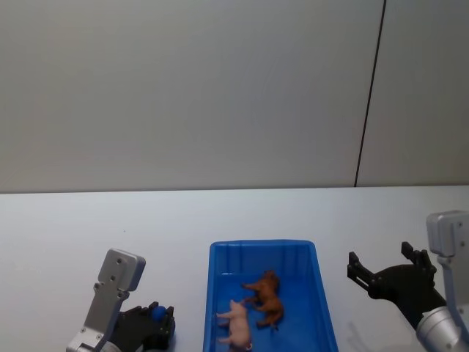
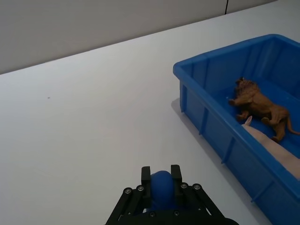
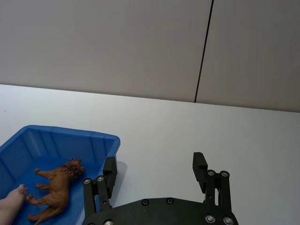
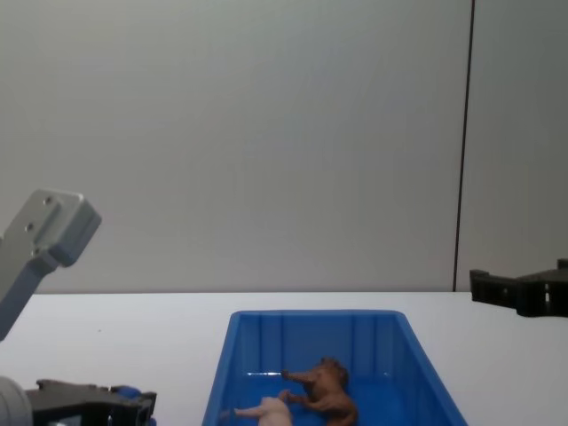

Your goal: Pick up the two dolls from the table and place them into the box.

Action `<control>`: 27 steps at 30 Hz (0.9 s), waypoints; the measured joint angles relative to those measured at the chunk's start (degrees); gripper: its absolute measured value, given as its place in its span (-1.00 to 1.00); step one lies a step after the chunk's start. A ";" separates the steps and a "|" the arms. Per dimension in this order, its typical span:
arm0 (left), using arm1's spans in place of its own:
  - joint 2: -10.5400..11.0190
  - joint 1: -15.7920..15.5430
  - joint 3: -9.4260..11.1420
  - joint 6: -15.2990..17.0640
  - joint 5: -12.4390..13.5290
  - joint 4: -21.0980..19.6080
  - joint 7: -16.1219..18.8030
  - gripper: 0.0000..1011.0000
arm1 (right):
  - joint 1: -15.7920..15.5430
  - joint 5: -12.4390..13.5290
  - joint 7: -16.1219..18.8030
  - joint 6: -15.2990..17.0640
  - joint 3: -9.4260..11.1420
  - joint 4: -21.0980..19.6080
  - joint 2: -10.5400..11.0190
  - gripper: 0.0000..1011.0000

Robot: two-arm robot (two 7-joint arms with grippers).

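Observation:
The blue box (image 1: 262, 246) stands on the white table (image 1: 110, 220) at the near centre. Both dolls lie inside it: the brown lion-like one (image 1: 265, 297) and, nearer me on its left, the pale pink one (image 1: 236, 323). The left wrist view shows the brown doll (image 2: 258, 107) and part of the pink doll (image 2: 276, 150) behind the box wall (image 2: 211, 54). My left gripper (image 1: 157, 323) rests low beside the box's left side, shut, a blue rounded part between its fingertips (image 2: 146, 174). My right gripper (image 1: 385, 258) hovers right of the box, open and holding nothing.
A plain grey wall with a dark vertical seam (image 1: 370, 95) rises behind the table's far edge. Bare tabletop spreads to the left (image 2: 93, 117) and to the right (image 3: 243, 136) of the box.

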 joint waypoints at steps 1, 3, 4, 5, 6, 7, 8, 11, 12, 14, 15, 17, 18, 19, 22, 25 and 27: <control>0.01 0.00 -0.04 -0.11 0.21 -0.29 -0.05 -0.52 | 0.00 0.00 0.00 0.00 0.00 0.00 0.00 0.98; 0.07 0.00 -0.11 -0.51 0.60 -0.89 -0.18 -0.53 | 0.00 0.00 0.00 0.00 0.00 0.00 0.00 0.98; 0.09 0.00 -0.14 -0.66 0.74 -1.09 -0.25 -0.55 | 0.00 0.00 0.00 0.00 0.00 0.00 0.00 0.98; 0.12 -0.01 -0.16 -0.82 0.87 -1.29 -0.32 -0.55 | 0.00 0.00 0.00 0.00 0.00 0.00 0.00 0.98; 0.14 -0.02 -0.19 -1.00 1.03 -1.56 -0.40 -0.56 | 0.00 0.00 0.00 0.00 0.00 0.00 0.00 0.98; 0.17 -0.04 -0.22 -1.25 1.25 -1.79 -0.53 -0.57 | 0.00 0.00 0.00 0.00 0.00 0.00 0.00 0.98; 0.21 -0.11 -0.26 -1.62 1.57 -2.25 -0.77 -0.58 | 0.00 0.00 0.00 0.00 0.00 0.00 0.00 0.98; 0.25 -0.31 -0.34 -2.48 2.42 -3.30 -1.55 -0.61 | 0.00 0.00 0.00 0.00 0.00 0.00 0.00 0.98; 0.26 -0.41 -0.35 -2.68 2.63 -3.61 -1.78 -0.62 | 0.00 0.00 0.00 0.00 0.00 0.00 0.00 0.98; 0.26 -0.68 -0.39 -3.35 3.28 -4.29 -2.66 -0.64 | 0.00 0.00 0.00 0.00 0.00 0.00 0.00 0.98; 0.26 -0.78 -0.39 -3.58 3.51 -4.47 -2.96 -0.65 | 0.00 0.00 0.00 0.00 0.00 0.00 0.00 0.98; 0.22 -0.99 -0.40 -4.08 4.02 -4.86 -3.76 -0.67 | 0.00 0.00 0.00 0.00 0.00 0.00 0.00 0.98; 0.16 -1.29 -0.40 -4.54 4.52 -5.28 -4.53 -0.67 | 0.00 0.00 0.00 0.00 0.00 0.01 0.00 0.98; 0.12 -1.42 -0.40 -4.67 4.67 -5.44 -4.94 -0.67 | 0.00 0.00 0.00 0.00 0.00 0.00 0.00 0.98; -0.06 -2.07 -0.40 -5.46 5.49 -6.02 -6.87 -0.67 | 0.00 0.00 0.00 0.00 0.00 0.00 0.00 0.98; -0.25 -2.68 -0.34 -6.14 6.22 -6.38 -8.95 -0.67 | 0.00 0.00 0.00 0.00 0.00 0.00 0.00 0.98; -0.43 -3.21 -0.26 -6.52 6.68 -6.54 -10.55 -0.67 | 0.00 0.00 0.00 0.00 0.00 0.00 0.00 0.98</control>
